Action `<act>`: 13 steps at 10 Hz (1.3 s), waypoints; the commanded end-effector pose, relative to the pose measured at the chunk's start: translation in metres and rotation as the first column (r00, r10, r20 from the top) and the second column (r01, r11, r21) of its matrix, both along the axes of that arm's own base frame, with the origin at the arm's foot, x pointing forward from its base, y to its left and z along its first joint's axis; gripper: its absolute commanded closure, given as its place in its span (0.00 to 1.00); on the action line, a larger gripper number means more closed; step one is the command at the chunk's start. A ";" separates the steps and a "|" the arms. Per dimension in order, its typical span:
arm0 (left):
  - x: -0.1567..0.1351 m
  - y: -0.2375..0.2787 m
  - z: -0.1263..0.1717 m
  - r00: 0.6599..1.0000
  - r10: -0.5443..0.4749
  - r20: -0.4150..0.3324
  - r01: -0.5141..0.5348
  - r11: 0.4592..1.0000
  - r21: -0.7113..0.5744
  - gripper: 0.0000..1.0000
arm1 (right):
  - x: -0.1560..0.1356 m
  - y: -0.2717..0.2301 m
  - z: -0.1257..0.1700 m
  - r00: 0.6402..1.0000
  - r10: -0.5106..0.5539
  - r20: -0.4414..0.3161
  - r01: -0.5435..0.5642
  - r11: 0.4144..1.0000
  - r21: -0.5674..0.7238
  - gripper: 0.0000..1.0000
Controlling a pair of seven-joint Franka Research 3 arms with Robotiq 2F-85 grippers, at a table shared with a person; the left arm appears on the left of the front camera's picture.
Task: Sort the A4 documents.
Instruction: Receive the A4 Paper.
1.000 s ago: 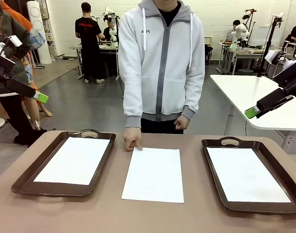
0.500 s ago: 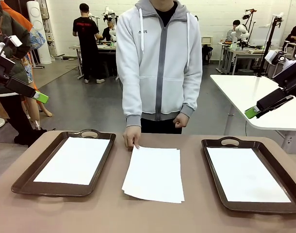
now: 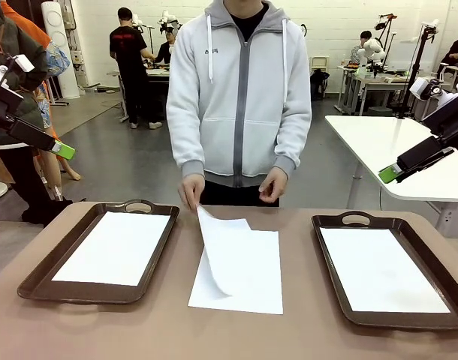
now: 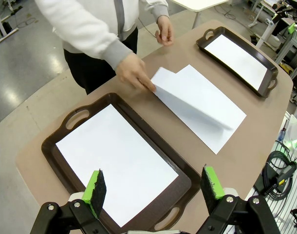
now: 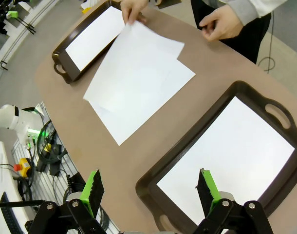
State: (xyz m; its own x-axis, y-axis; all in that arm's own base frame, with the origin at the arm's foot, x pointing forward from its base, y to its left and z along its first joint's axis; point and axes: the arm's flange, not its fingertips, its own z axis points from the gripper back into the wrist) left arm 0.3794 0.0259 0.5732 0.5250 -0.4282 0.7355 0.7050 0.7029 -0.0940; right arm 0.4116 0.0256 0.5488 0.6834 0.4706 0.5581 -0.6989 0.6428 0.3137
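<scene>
White sheets (image 3: 248,281) lie stacked mid-table between two brown trays (image 3: 35,279), a person's hand (image 3: 190,191) lifting the top sheet (image 3: 218,251) by its far corner, while the left gripper (image 4: 152,176) and right gripper (image 5: 149,179) hang with jaws apart.

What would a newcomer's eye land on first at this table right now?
The person's hand at the far edge is peeling the top sheet off the A4 documents in the middle of the table, curling it upward. The left tray and right tray flank them, each holding white paper lying flat. The left pincer and right pincer hang open above.
</scene>
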 end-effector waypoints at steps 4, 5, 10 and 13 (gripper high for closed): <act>0.000 0.000 -0.002 1.000 -0.007 0.005 0.007 1.000 0.014 0.00 | 0.001 0.000 -0.001 1.000 -0.002 -0.001 0.002 1.000 -0.001 0.00; 0.000 0.000 -0.002 1.000 -0.007 0.005 0.007 1.000 0.014 0.00 | 0.001 0.000 -0.001 1.000 -0.002 -0.001 0.002 1.000 -0.001 0.00; 0.000 0.000 -0.002 1.000 -0.007 0.005 0.007 1.000 0.014 0.00 | 0.001 0.000 -0.001 1.000 -0.002 -0.001 0.002 1.000 -0.001 0.00; 0.000 0.000 -0.002 1.000 -0.007 0.005 0.007 1.000 0.014 0.00 | 0.001 0.000 -0.001 1.000 -0.002 -0.001 0.002 1.000 -0.001 0.00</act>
